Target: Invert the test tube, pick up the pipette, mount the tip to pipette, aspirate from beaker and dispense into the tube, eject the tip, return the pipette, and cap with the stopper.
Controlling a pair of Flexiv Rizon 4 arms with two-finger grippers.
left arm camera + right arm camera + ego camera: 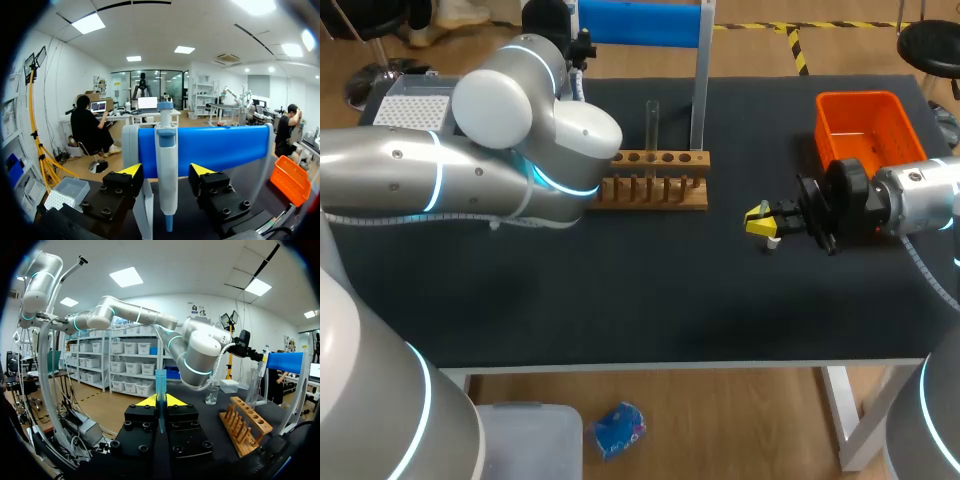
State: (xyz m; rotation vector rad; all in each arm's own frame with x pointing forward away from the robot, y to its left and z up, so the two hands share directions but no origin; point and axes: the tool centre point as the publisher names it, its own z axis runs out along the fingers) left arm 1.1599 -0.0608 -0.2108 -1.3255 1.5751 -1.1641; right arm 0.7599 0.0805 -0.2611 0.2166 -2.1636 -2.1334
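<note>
Gripping blue pipette tip (160, 380) in clenched right gripper (160, 401), right of test tube rack (655, 182); left gripper (166, 171) released, flanking pipette (166, 147) behind rack.

1 ea.: pipette (166, 165), rack (655, 190), beaker (212, 395), orange bin (857, 98), tip box (415, 110)

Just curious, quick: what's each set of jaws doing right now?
Left gripper: open, pipette between its jaws.
Right gripper: closed on a blue pipette tip.
</note>
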